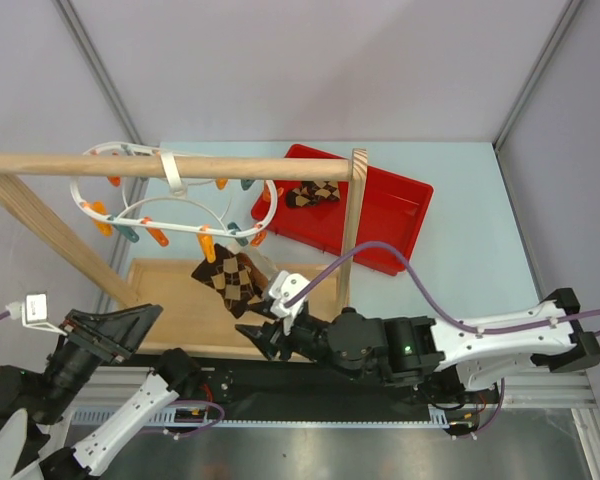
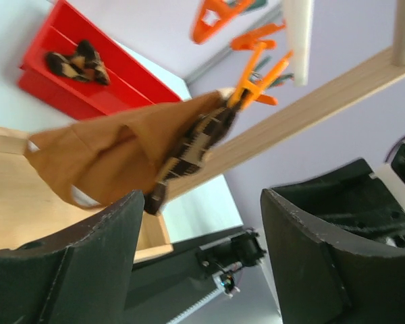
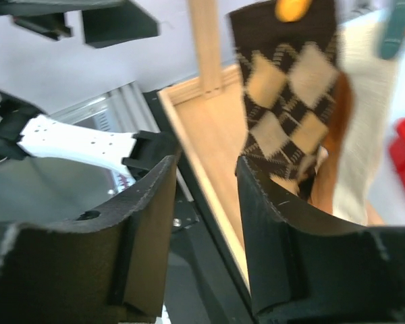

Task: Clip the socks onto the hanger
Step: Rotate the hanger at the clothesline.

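Note:
The white wavy hanger (image 1: 98, 205) hangs by its loop from a wooden rod. One argyle sock (image 1: 230, 275) dangles from an orange peg (image 1: 208, 245) at the hanger's front. In the left wrist view this sock (image 2: 121, 155) hangs from the orange peg (image 2: 256, 84). The right wrist view shows the same sock (image 3: 290, 101) close up. A second sock (image 1: 313, 192) lies in the red tray (image 1: 385, 225). My left gripper (image 1: 152, 315) is open and empty, low and left of the hanging sock. Just below that sock, my right gripper (image 1: 258, 335) is closing, holding nothing.
A wooden rod (image 1: 180, 165) on an upright post (image 1: 352, 230) carries the hanger. Below it lies a shallow wooden base board (image 1: 175, 300). Several free orange and teal pegs hang round the ring. A purple cable (image 1: 400, 270) arcs over the right arm.

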Controlling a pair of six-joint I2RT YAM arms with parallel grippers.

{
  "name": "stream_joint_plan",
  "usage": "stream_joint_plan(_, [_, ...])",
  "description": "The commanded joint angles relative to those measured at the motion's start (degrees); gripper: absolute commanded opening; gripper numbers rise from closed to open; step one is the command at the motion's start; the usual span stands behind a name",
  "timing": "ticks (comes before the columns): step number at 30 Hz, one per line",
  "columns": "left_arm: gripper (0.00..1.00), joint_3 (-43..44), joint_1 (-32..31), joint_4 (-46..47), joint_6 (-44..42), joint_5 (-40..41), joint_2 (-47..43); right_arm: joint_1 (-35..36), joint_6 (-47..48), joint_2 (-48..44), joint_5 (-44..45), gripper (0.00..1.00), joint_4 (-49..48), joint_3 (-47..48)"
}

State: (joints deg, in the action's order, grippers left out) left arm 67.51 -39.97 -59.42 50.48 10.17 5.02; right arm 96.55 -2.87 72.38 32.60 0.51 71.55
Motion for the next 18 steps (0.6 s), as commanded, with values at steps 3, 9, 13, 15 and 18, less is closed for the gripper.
stream_joint_plan(3, [0.77, 2.1, 0.0, -3.8, -4.8, 10.7, -3.3, -1.7, 2.7, 10.2, -4.5, 0.43, -14.1, 0.3])
stream_joint_plan(9, [0.78, 1.1, 0.1, -1.8, -5.9, 12.5, -4.9, -2.8, 11.2, 24.0, 11.1, 0.24, -25.7, 7.4])
stream_joint_plan(13, [0.77, 2.3, 0.1, -2.8, -6.6, 12.5, -4.4, -6.8, 10.3, 26.2, 17.4, 0.24, -28.5, 7.6])
stream_joint_plan(15, [0.76, 2.5, 0.0, -2.9, -6.9, 12.9, -4.1, -8.6, 9.5, 26.0, 19.7, 0.24, -29.3, 5.5])
stream_joint_plan(18, [0.75, 1.7, 0.1, -1.8, -8.4, 12.8, -4.5, -11.7, 8.8, 24.3, 21.7, 0.25, -30.2, 2.1])
